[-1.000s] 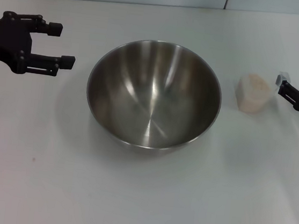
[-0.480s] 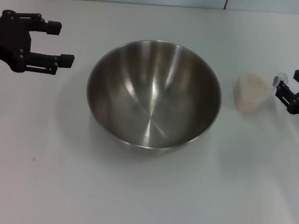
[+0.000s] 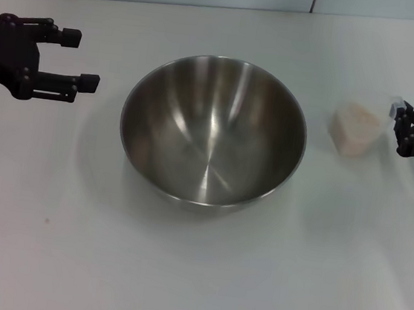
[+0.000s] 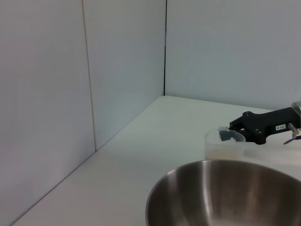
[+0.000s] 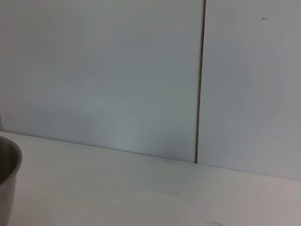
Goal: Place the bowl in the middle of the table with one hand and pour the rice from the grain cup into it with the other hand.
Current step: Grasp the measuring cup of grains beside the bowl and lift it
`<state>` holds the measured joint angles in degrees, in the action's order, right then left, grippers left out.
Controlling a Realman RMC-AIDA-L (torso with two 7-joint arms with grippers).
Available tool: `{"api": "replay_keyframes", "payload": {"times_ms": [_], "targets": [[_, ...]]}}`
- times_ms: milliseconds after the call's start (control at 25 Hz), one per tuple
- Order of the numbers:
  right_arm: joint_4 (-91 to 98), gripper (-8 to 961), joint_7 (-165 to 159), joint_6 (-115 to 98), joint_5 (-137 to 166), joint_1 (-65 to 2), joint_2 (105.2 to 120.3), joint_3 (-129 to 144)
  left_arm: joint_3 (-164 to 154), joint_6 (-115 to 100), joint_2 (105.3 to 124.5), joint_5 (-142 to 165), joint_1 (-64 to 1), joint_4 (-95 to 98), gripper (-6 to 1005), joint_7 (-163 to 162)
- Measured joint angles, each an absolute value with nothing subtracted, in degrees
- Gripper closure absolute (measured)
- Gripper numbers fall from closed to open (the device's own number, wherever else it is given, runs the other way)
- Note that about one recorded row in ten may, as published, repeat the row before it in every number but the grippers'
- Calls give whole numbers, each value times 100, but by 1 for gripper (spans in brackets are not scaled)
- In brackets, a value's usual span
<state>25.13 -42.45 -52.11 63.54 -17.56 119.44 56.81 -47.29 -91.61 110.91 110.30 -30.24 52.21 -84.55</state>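
Big round stainless-steel bowl [image 3: 213, 131] mid white table [image 3: 193, 273], small clear grain cup [image 3: 356, 129] w/ beige rice [image 3: 356, 116] beside it, black right gripper [image 3: 403, 130] at cup, fingers state unclear, black left gripper [image 3: 80, 58] w/ fingers apart, off the bowl.

We take the bowl [image 3: 212, 132] as our mark. On its left we see bare table [image 3: 179, 271] up to the left gripper [image 3: 85, 60], whose fingers stand spread, well apart from the rim. On its right the grain cup [image 3: 356, 128] stands near the rim, leaving a narrow lane between. The right gripper [image 3: 398, 129] sits just beyond the cup. In front of the bowl we see only broad table.
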Motion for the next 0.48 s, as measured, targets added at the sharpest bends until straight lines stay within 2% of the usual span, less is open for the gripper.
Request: {"api": "replay_keyframes", "payload": {"times_ms": [320, 480], "targets": [[2519, 940, -4227, -5257, 6354, -1758, 11934, 5678, -4723, -9157, 11096, 11030, -3024, 5221, 190, -8455], [2571, 945, -4158, -5344, 6354, -1758, 11934, 5669, -4720, -9157, 11106, 11030, -3014, 5221, 190, -8455]]}}
